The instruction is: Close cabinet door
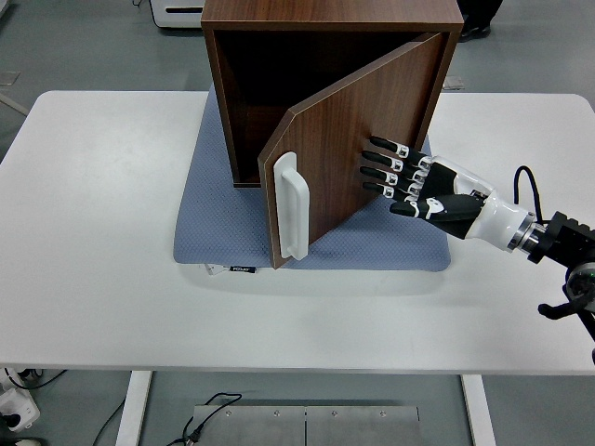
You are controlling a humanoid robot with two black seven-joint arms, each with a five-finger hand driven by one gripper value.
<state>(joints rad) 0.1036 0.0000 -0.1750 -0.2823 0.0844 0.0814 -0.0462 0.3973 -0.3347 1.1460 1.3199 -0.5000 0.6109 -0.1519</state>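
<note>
A dark brown wooden cabinet (330,19) stands on a blue mat at the back middle of the white table. Its door (358,130), hinged on the right, stands about half open and carries a white handle (290,206) near its free edge. My right hand (402,178) reaches in from the right with fingers spread flat, the fingertips (372,158) touching the door's outer face around its middle. The cabinet's inside looks empty. The left arm does not show.
The blue mat (209,218) lies under the cabinet and reaches toward me. The white table (102,242) spreads bare on the left and in front. A white device (177,13) stands on the floor beyond the table.
</note>
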